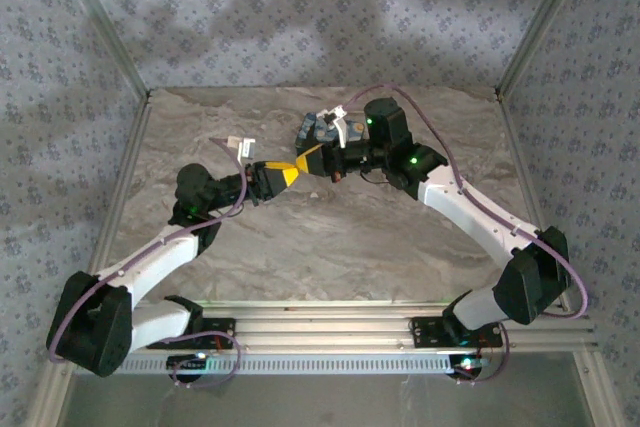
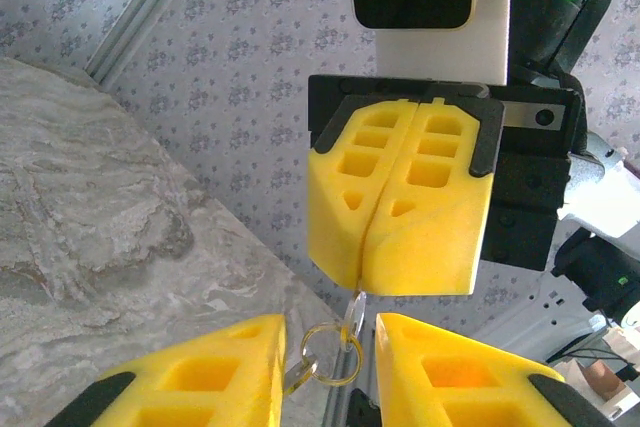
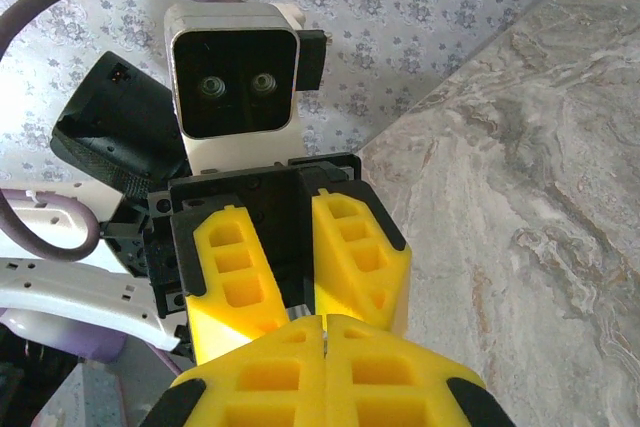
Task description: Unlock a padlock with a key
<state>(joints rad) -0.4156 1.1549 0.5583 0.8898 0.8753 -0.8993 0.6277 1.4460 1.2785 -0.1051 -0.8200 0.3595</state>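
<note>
Silvery metal first: key (image 2: 357, 309) pinched by its upper end in the seam between the two yellow pads (image 2: 420, 217) of the right jaws, pressed flat together with no gap. Below it, key ring (image 2: 337, 355) dangling between the left jaws, spread apart on either side of the ring; contact with either pad impossible to tell. Both sets of jaws up clear of the bench (image 1: 330, 247), nose to nose, wrist cameras facing each other. Probably a hand-over or re-grip in mid-air: so little of the key showing beyond the pads, hence a poor hold for feeding it into a padlock and turning. Just behind the meeting point, dark blue printed box (image 1: 322, 130) resting on the bench. Just in front of the meeting point, small white piece (image 1: 235, 144), too small to name. Bench top marbled grey-beige, matt. Around it, pale blue floral-print walls (image 1: 300, 17), aluminium corner posts (image 1: 100, 22), soft arm shadows on the back wall.
</note>
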